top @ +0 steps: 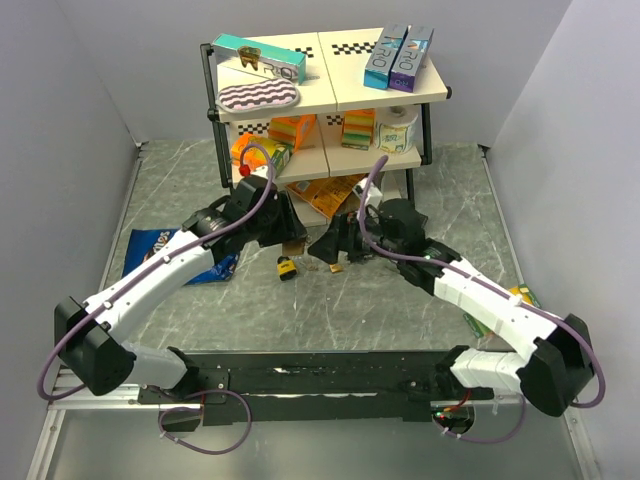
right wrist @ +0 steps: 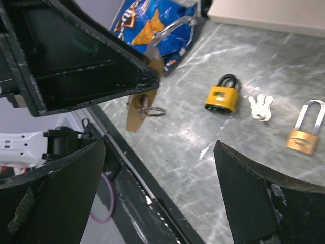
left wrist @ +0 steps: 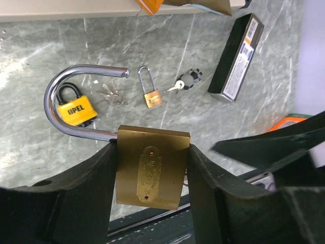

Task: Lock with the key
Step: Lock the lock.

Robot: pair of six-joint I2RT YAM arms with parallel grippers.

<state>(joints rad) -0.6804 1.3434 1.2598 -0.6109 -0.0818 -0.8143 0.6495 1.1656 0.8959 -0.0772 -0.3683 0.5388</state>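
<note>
1. The left gripper (left wrist: 152,147) pinches the brass padlock (left wrist: 152,175) across its two side edges, and its fingers (left wrist: 91,193) cover those edges and the lower corners. The key does not show in this view. From the top camera the lock is almost lost under both wrists. It is held off the table (left wrist: 40,147), over its middle.
2. From the right wrist I see the key (right wrist: 143,104) seated in the lock body. Only its head and ring (right wrist: 157,111) show, and the left gripper hides much of the lock there.
3. The right gripper (right wrist: 160,147) is near the lock's right side, fingers spread wide with nothing between them.
4. The shackle (left wrist: 51,96) stands open. Its legs run left to right, with the bend to the left and the free end pointing right, clear of the body.
5. The yellow padlock (left wrist: 76,109) on the table farther out reads "OPEL". I cannot read the plate on the brass lock, and the label on the black box (left wrist: 236,58) at far right is too small. The lettering on the blue chip bag (right wrist: 152,25) at left is cut off.
6. A bunch of keys (left wrist: 112,95) lies between the yellow lock and a small brass padlock (left wrist: 151,96). A black-headed key (left wrist: 188,81) lies just right of that.
</note>
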